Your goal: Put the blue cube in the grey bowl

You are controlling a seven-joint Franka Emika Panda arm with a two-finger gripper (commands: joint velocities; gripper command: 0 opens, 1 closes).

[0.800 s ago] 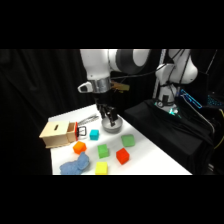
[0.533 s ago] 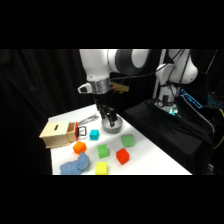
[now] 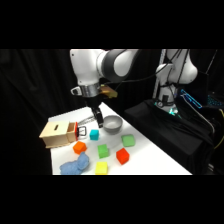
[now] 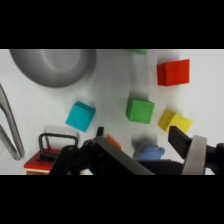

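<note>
gripper hangs high over the table, above the area by the orange block and a green block. nothing held; cube sits on the table, not in the bowl, so task not done. fingers look apart w/ empty space btwn them in wrist view, one finger clear at right, the other partly hidden by the black linkage. judgement: this is the approach step, gripper yet to line up over the cube before going down for the grasp.

cube in wrist view is rotated diagonal to the frame, so fingers likely need to square up to its flat faces or it may twist out. bowl is near the cube, so the carry should be short, though the arm is still high.

other stuff: metal tongs lie beside the cube, close enough to snag a finger. wooden box w/ a black handle, just left of the cube. green block, second green block, red block, yellow block, orange block, lumpy soft blue thing, all apart from the cube.

surface: white table, plain. room: black curtain behind, dark gear w/ cables at right, near arm base.
</note>
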